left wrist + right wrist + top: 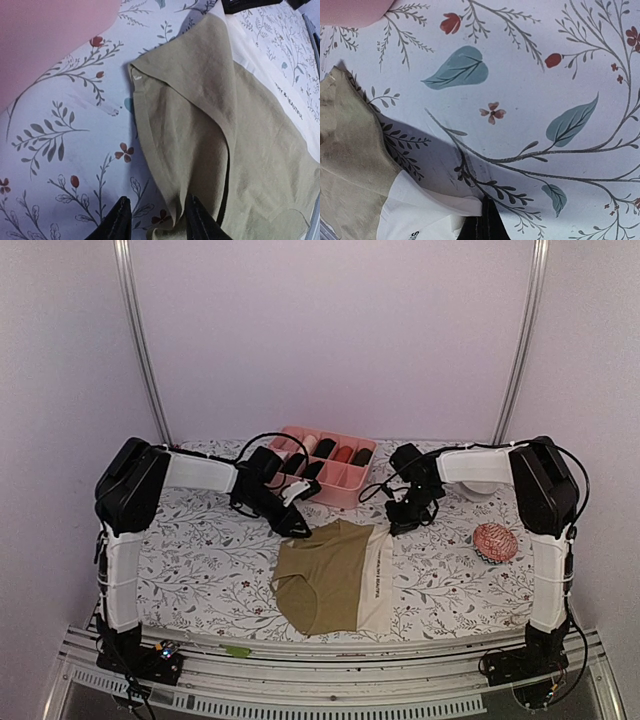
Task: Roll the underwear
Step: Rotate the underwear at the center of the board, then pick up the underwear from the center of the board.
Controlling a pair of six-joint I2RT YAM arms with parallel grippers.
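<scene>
Top cam: olive underwear [330, 580] lies spread on the surface [200, 560] just in front of the pink box [340, 498], with its cream waistband [378, 585] on the side under the box's right end. Left hand [290, 512] is at the fabric corner nearest the box's left end, right hand [410, 515] at the corner below the box's right end. Both arms are close to the box, so a wide swing could knock it

Left wrist cam: left hand [157, 222] is part open, nothing gripped. Underwear [200, 125] has a flap folded over and its hem runs past one finger only. If I close here I prob get one layer or just air, and the fold flops back. Box [45, 40] is a pink blur off to one side

Right wrist cam: right hand [481, 210] is fully closed and touches the waistband [430, 210] edge. Can't tell if any band is nipped. If it's only resting there, pulling w/ the left drags the whole piece across the surface toward the box and the roll starts skewed
</scene>
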